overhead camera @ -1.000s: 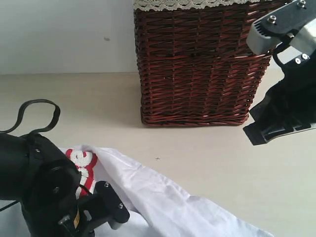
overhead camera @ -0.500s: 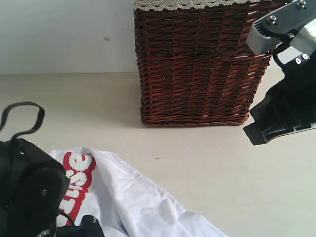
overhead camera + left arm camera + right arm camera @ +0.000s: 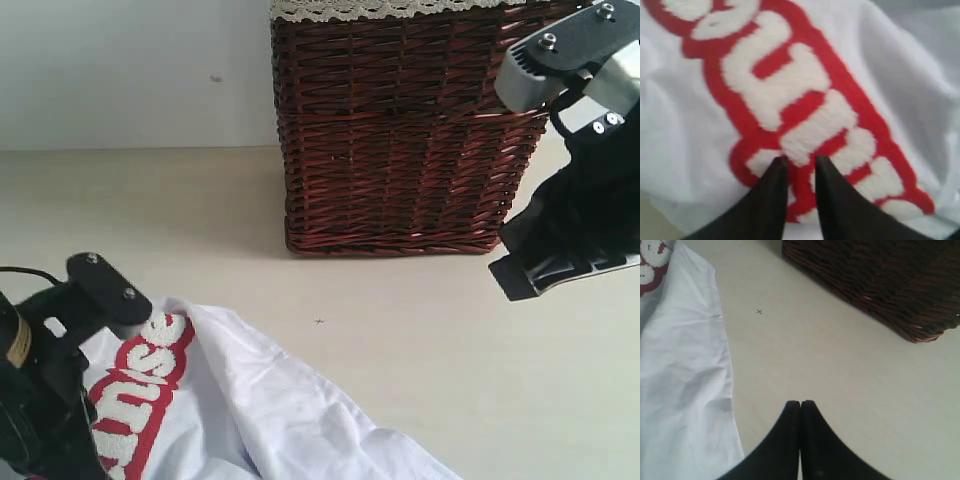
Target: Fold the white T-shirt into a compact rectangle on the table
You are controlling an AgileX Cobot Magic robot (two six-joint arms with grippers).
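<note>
The white T-shirt point(image 3: 280, 400) lies rumpled at the front left of the table point(image 3: 450, 340), its fuzzy white lettering outlined in red point(image 3: 135, 385) facing up. In the left wrist view my left gripper point(image 3: 800, 161) hovers right over that lettering point(image 3: 790, 95), its black fingers a little apart and nothing pinched between them. The left arm point(image 3: 50, 390) stands at the shirt's left side. My right gripper point(image 3: 800, 403) is shut and empty above bare table point(image 3: 840, 355), with the shirt's edge point(image 3: 685, 370) beside it. The right arm point(image 3: 575, 220) hangs at the right.
A dark red-brown wicker basket point(image 3: 400, 130) with white lace trim stands at the back middle, close to the right arm; its lower edge point(image 3: 880, 285) shows in the right wrist view. A pale wall rises behind the table.
My left arm has swung left and up off the shirt, uncovering more of the red lettering, and its jaws have parted. The shirt has settled flatter. The right arm has hardly moved.
</note>
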